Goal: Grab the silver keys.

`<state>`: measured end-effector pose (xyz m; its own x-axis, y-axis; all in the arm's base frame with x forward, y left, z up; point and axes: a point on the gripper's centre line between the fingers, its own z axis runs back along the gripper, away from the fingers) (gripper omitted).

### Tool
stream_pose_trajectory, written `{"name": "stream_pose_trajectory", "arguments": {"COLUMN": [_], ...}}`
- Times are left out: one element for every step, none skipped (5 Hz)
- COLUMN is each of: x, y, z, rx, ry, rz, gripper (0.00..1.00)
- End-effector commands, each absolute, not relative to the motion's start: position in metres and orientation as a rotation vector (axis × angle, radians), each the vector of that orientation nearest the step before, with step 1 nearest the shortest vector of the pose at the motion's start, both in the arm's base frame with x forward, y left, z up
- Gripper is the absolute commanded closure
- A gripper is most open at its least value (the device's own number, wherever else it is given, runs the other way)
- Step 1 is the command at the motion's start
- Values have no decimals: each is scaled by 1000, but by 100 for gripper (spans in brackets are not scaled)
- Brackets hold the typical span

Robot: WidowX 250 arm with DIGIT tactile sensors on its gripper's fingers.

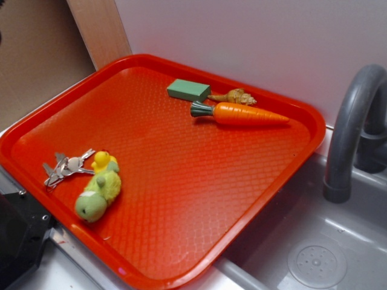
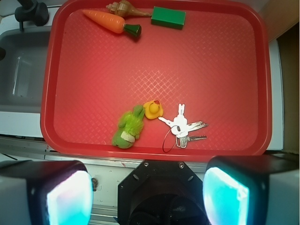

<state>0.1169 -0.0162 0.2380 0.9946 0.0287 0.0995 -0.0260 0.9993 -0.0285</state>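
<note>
The tool (image 2: pixel 147 197) is seen released, its two pads spread wide, held above and outside the near edge of the red tray (image 2: pixel 262 70). The silver keys (image 2: pixel 182 126) lie ahead and slightly right of it, near that edge, fanned crosswise, just beside the yellow duck (image 2: pixel 153 110) and green plush toy (image 2: pixel 129 127).

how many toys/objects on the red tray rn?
6: silver keys, yellow duck beside them, and green plush toy near one edge; green block, carrot, and tan shell-like piece along the far edge. None appear hidden.
</note>
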Motion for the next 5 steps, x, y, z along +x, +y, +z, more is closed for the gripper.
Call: {"name": "stream_pose_trajectory", "arguments": {"x": [117,109,104,111,127], "y": [-16,-5,9,16,16], "z": [238,212,178,141,114], "rx": [-27,-4,10,-11,-20], "ry": [-100,-113,-72,-97,-93], "rz": [27,68,108,78,38], "gripper": [0,0,0,0,0]}}
